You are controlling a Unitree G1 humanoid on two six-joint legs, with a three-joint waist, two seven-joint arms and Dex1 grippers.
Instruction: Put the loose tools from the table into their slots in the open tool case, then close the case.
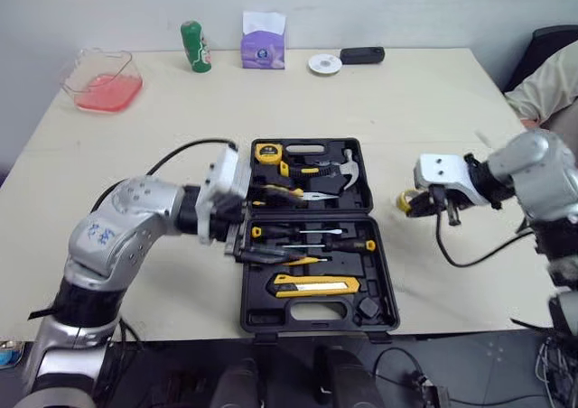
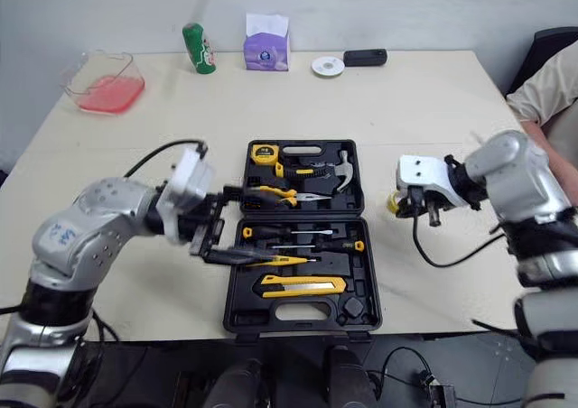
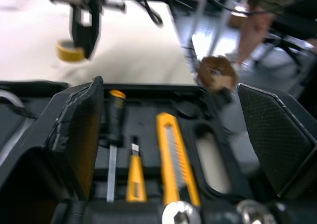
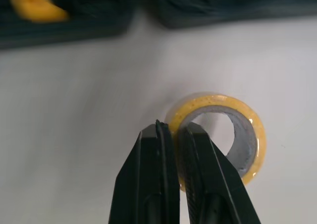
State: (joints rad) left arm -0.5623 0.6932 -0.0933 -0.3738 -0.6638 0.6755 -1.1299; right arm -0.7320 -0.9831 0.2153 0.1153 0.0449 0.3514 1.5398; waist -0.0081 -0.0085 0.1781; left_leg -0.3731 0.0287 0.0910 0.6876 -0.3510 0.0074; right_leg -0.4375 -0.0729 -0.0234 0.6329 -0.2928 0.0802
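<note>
- Currently the step in hand looks like fetching the last loose item: a yellow tape roll [image 4: 213, 101] on the table [image 1: 433, 101], at 3 o'clock from the open tool case [image 1: 262, 318] and apart from its edge.
- Right gripper [image 4: 173, 129] is pinched on the roll's wall, one finger inside the ring and one outside. Whether the roll is lifted or resting on the table, cannot tell.
- Left gripper [image 3: 168, 92] has its fingers spread wide and holds nothing. It hangs at the case's 9 o'clock edge, over the near half where the screwdrivers [image 1: 307, 238] and utility knife [image 1: 312, 286] lie.
- Far half holds the tape measure [image 1: 266, 152], hammer [image 1: 348, 166] and pliers [image 1: 293, 194], all seemingly seated.
- Judgement: task is well along, with no other stray tool noted on the table.
- Next move calls for carrying the roll toward 9 o'clock over the case wall and into a free recess (which one fits is unclear; a small pocket shows at the near half's 4 o'clock corner).
- A rim pinch is slim, so a tilt or slip is the risk.
- Left arm likely must clear before the lid folds shut.
</note>
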